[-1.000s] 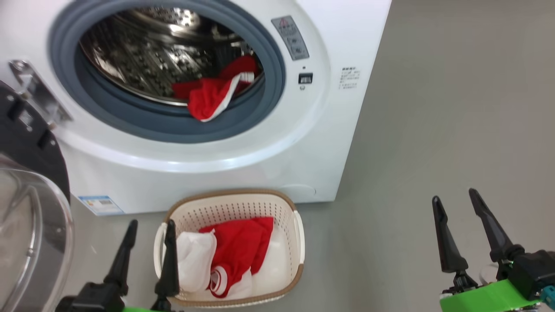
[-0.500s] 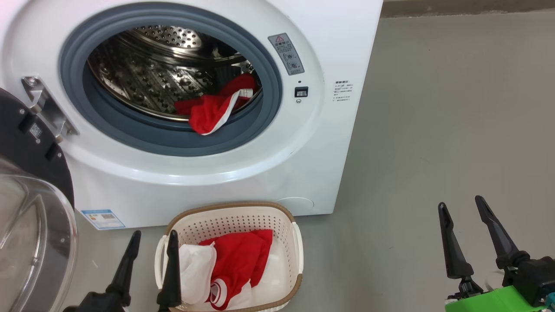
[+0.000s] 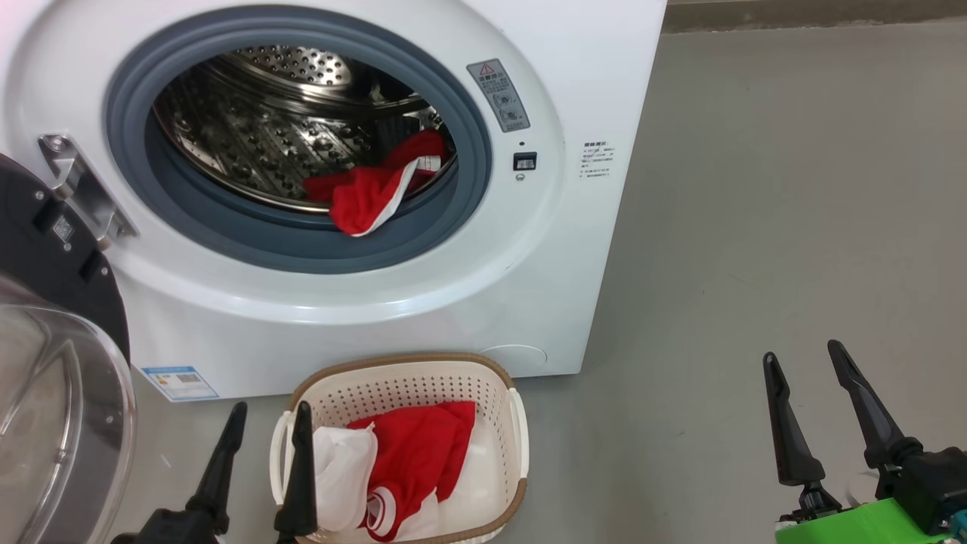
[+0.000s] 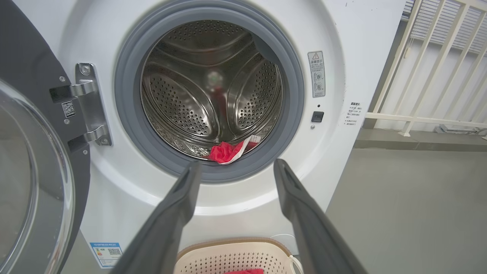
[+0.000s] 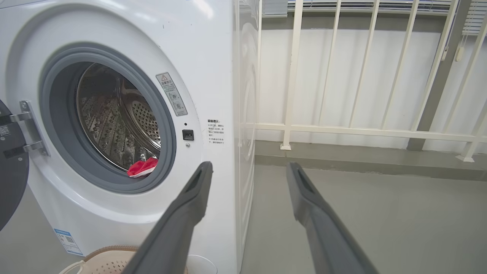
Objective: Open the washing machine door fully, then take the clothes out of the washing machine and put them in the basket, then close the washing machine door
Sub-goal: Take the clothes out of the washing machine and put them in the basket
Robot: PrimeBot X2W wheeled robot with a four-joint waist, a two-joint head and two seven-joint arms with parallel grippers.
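Washing machine door [image 3: 45,363] swung wide, left of washing machine [image 3: 378,302]. Red garment [image 3: 363,200] draped at drum [image 3: 249,128] lip, low right in opening. Best reach low, pinch bunched fold, lift clear of grey seal [image 3: 302,242]. Basket [image 3: 521,423] just before machine, part filled. Left gripper [image 3: 270,412] beside it, right gripper [image 3: 802,353] off machine's right: both spread wide, empty.

The washing machine [image 3: 423,302] has a smooth, glossy white casing that catches light along its lower front curve. A matt grey rubber ring [image 3: 295,242] lines the opening. The drum [image 3: 249,143] behind it is polished, perforated steel with bright reflections. The washing machine door [image 3: 60,272] is glossy black, with a clear glass bowl [image 3: 53,423] and a bright metal hinge [image 3: 79,185]. The clothes [image 3: 363,196] are soft red cloth with white trim. The basket [image 3: 400,381] is matt cream perforated plastic with a brown woven-look rim. The floor [image 3: 755,227] is smooth, matt grey.
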